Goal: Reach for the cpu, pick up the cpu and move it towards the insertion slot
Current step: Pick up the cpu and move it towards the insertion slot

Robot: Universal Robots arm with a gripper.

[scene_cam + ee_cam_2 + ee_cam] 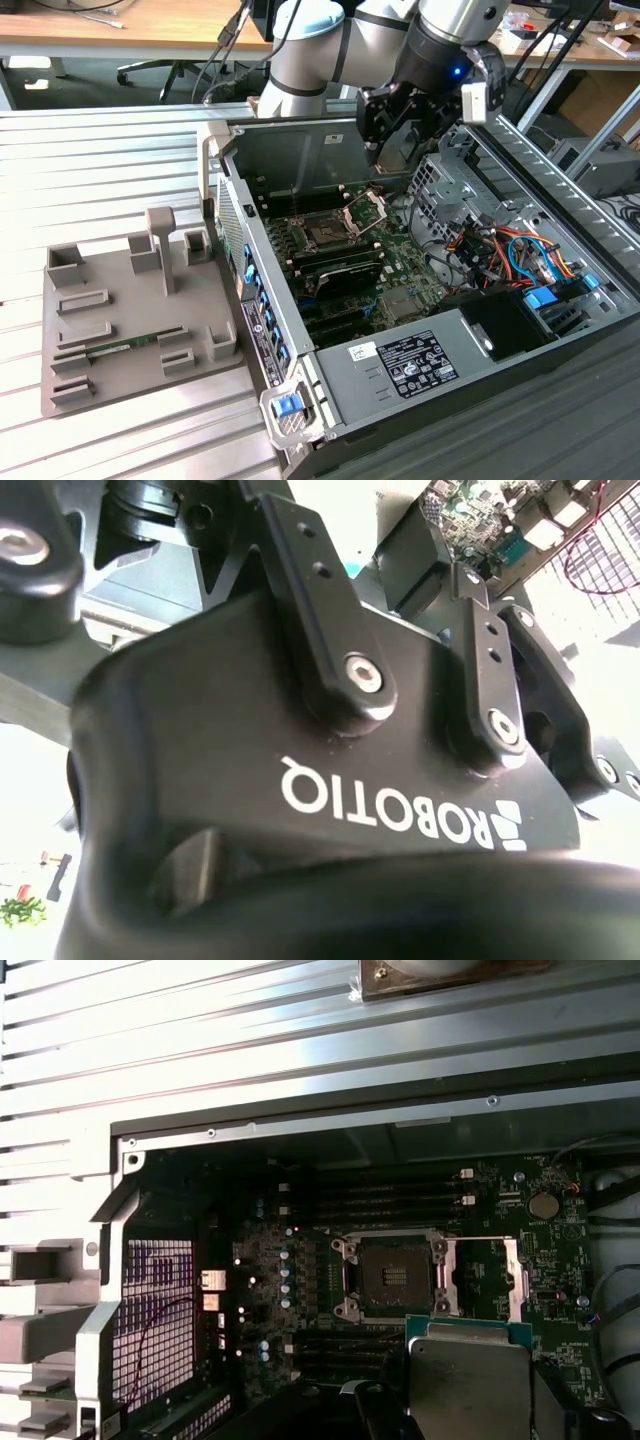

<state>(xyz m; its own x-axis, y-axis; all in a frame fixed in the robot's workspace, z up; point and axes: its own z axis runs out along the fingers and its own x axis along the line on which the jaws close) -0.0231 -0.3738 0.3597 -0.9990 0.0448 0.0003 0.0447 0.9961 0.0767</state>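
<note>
Two steps done, you have the cpu (468, 1388) apparently clamped in the gripper (392, 150) | hovering near the insertion slot (396, 1276) | not yet seated.

Even daylight fills the exterior view; the ribbed metal surface (120, 150) is bright, while the open computer case (400, 260) holds soft shadow inside. In the second wrist view the black tool (330, 780) sits close and dark against blown-out white background at three and nine o'clock. The first wrist view is dim inside the case, the chip (470, 1380) faintly lit.
</note>
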